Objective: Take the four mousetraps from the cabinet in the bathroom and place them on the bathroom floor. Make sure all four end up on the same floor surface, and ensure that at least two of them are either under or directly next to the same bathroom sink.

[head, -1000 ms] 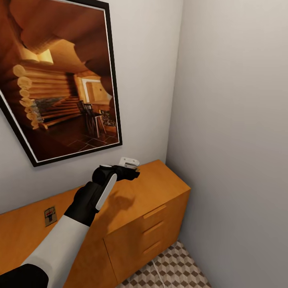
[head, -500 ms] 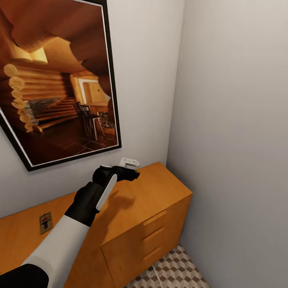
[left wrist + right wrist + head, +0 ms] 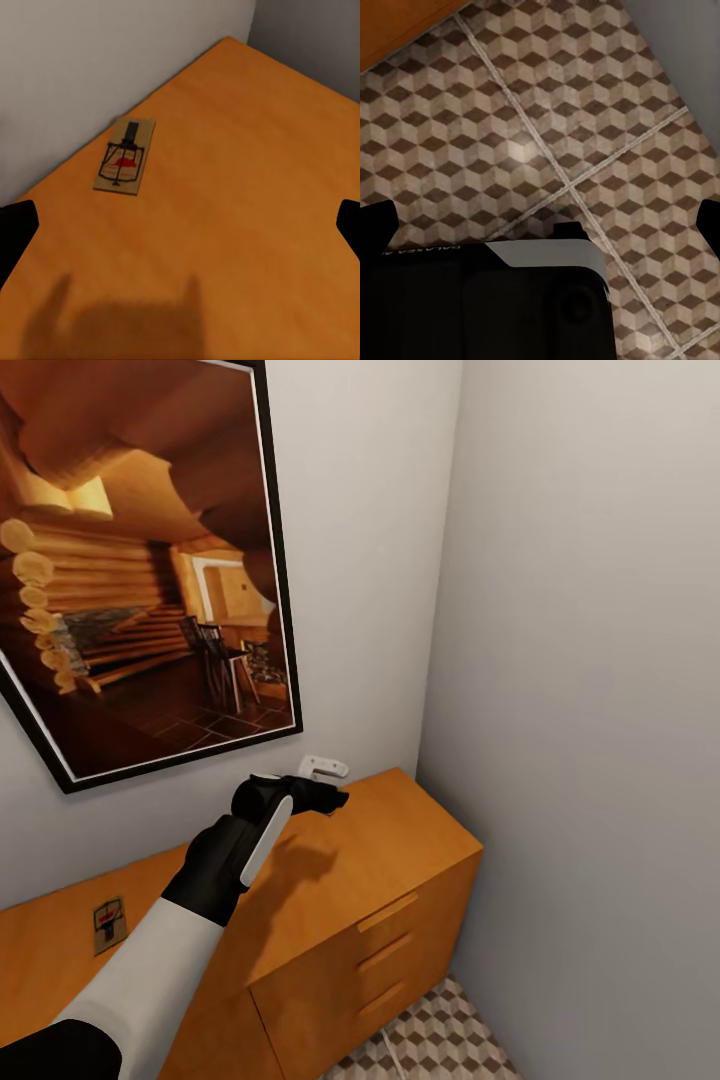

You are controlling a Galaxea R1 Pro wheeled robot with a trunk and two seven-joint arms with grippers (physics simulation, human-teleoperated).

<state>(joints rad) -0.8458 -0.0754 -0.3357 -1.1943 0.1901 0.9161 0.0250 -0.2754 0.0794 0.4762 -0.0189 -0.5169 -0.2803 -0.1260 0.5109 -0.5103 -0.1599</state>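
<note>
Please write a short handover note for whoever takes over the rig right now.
Left gripper: open, empty, held above the cabinet top.
Right gripper: open, empty, pointed at the bathroom floor.
One mousetrap lies flat on the cabinet top near the wall; the left wrist view also shows a trap there.
Done: no trap seen on the visible floor.
Left: grasp the traps, set them on the floor, two by the sink.

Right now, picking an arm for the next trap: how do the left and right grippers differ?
The left gripper hangs over the cabinet top, the right gripper over the bathroom floor. A mousetrap lies before the left gripper; patterned tiles lie before the right gripper. Both are open.
</note>
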